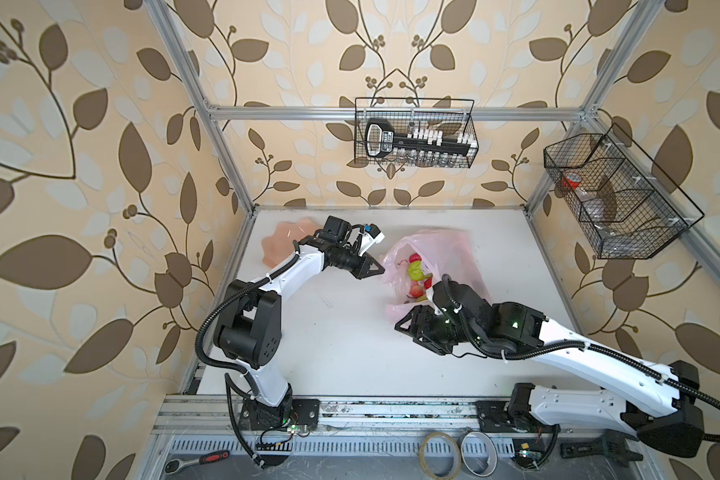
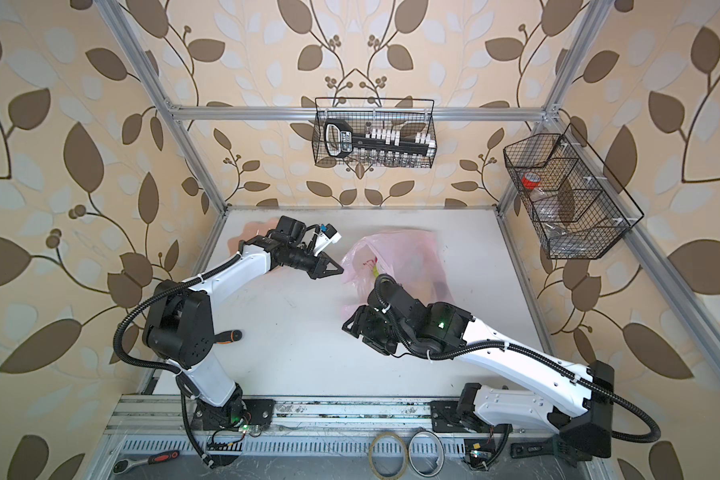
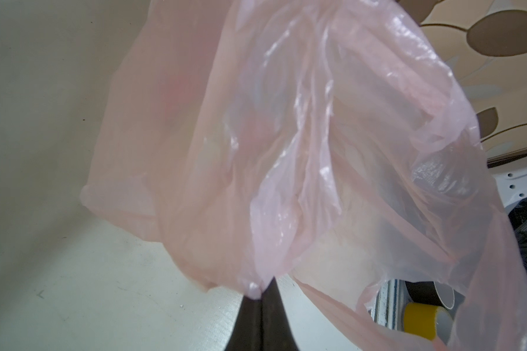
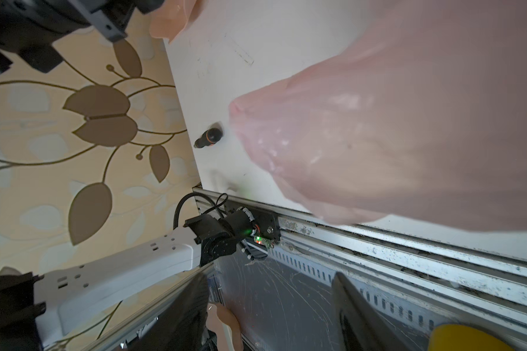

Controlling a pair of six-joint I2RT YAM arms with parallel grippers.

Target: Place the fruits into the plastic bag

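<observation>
The pale-pink plastic bag (image 1: 445, 253) (image 2: 408, 249) lies at the back middle of the white table. My left gripper (image 1: 381, 271) (image 2: 341, 271) is shut on its left rim, and the left wrist view shows the film (image 3: 286, 121) bunched at the tips (image 3: 262, 291). Several fruits lie inside the bag's mouth: a lumpy green one (image 1: 414, 272) and small red ones (image 1: 414, 258). My right gripper (image 1: 406, 330) (image 2: 352, 330) hovers by the bag's near corner (image 4: 408, 121). It is open with nothing between its fingers (image 4: 271, 310). The right arm hides most fruits in a top view.
A peach-pink dish (image 1: 281, 245) lies behind the left arm. An orange-and-black screwdriver handle (image 2: 229, 336) (image 4: 209, 138) rests near the table's left edge. Wire baskets (image 1: 416, 133) (image 1: 616, 195) hang on the walls. Tape rolls (image 1: 437, 455) and a ratchet (image 1: 196, 459) lie beyond the front rail.
</observation>
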